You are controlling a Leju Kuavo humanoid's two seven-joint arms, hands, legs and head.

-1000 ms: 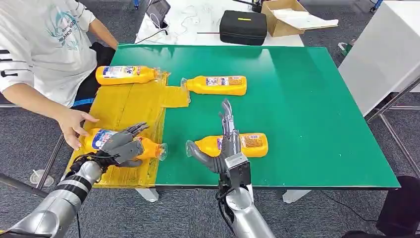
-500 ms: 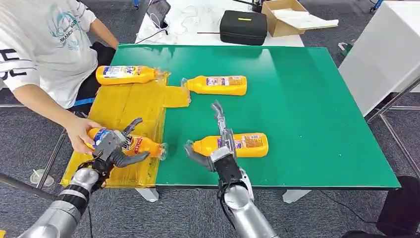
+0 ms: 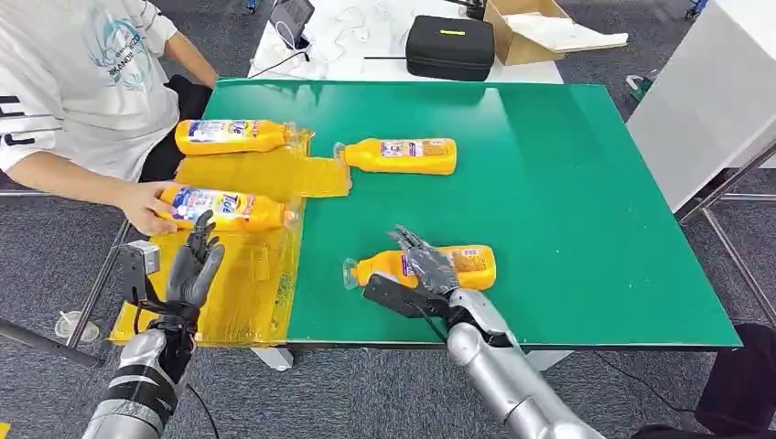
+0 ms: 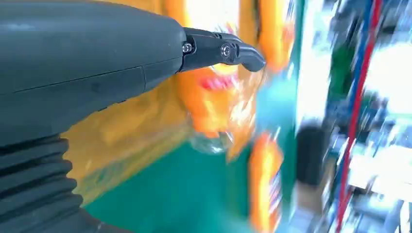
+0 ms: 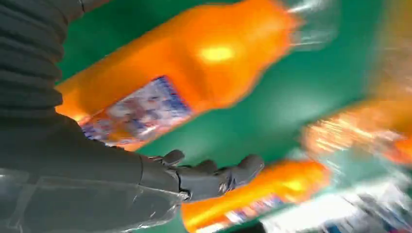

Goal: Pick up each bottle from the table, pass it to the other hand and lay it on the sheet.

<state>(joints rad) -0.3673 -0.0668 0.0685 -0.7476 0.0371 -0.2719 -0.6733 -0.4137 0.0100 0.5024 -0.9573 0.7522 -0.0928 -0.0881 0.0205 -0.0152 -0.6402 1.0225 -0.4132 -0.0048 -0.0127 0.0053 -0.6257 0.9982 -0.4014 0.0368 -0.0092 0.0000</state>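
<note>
Four orange bottles lie on their sides in the head view: the far bottle [image 3: 231, 136] at the 12 o'clock end of the yellow sheet [image 3: 240, 265], the middle bottle [image 3: 222, 208] across the sheet with a person's hand [image 3: 145, 206] on its base, the lone bottle [image 3: 400, 155] on the green table [image 3: 586, 201] just past the sheet's 3 o'clock edge, and the near bottle [image 3: 423, 267] on the table towards 6 o'clock, its cap pointing to 9 o'clock. The left robot hand [image 3: 193, 267] stands upright above the sheet's near part, fingers apart, palm bare, gripping nothing, just 6 o'clock of the middle bottle and apart from it. The right robot hand [image 3: 419, 274] is spread wide over the near bottle, fingers lying across its top and the wrist camera on its mount sticking out towards 9 o'clock below the neck; nothing is lifted. A black case [image 3: 449, 48] and a cardboard box [image 3: 529, 29] sit on a white surface beyond the table at 12 o'clock. In the blurred left wrist view, the left robot hand [image 4: 97, 63] shows its grey cover and one dark fingertip [image 4: 243, 51] over the sheet [image 4: 121, 131], with orange bottle shapes beyond. In the blurred right wrist view, the right robot hand [image 5: 160, 179] has its dark fingers [image 5: 218, 174] extended and apart beside the near bottle [image 5: 184, 82], above green table [image 5: 243, 126].
</note>
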